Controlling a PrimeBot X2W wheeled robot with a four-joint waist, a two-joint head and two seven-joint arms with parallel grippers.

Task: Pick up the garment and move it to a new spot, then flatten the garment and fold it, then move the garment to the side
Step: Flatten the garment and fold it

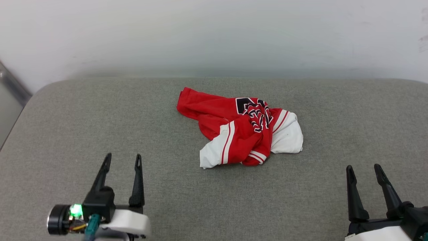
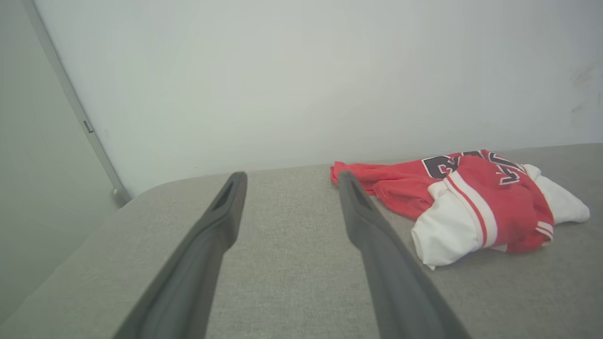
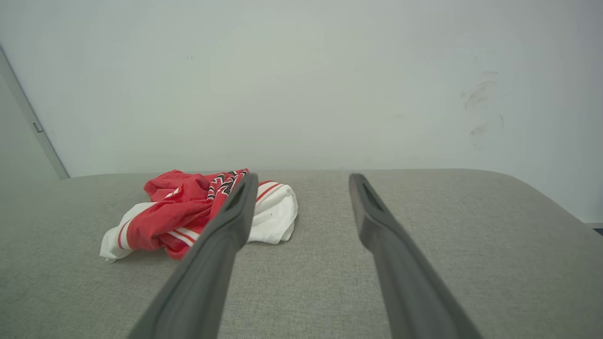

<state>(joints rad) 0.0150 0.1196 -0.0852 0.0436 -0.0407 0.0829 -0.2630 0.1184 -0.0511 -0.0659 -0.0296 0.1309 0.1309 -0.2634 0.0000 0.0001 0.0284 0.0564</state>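
Background: a plain white wall [image 1: 214, 33] stands behind the work. A grey metal strip [image 1: 13, 85] slants along its left end, and faint dark scuffs [image 3: 476, 108] mark it toward the right.
Surface: a grey woven-cloth tabletop [image 1: 100, 117] with rounded far corners runs up to the wall.
Left pincer [image 1: 122, 157]: released. Its two long dark fingers are spread apart with only bare cloth showing between them, and it holds nothing.
Left arm pose: it sits low over the near left part of the tabletop, with the fingers pointing away toward the wall. Behind the fingers are a pale wrist shell and a black housing with a green light [image 1: 76, 210].
Right pincer [image 1: 363, 166]: released, with the fingers apart and empty.
Right arm pose: it sits low over the near right part of the tabletop. The fingers point toward the wall and angle a little inward, and the pale wrist is cut off by the lower edge of the head view.
Red basketball shirt [image 1: 240, 130]: crumpled in a loose heap. White sleeves with red-white striped trim spill out at the near and right sides. Black, white-outlined lettering is bunched on top and is too folded to read.
Shirt's place: it lies on the tabletop ahead of both pincers and between them. It is forward and to the right of the left pincer's fingertips, and forward and to the left of the right pincer's.
Contact: the shirt lies well apart from both pincers. In the right wrist view the left finger crosses in front of the heap without touching it.
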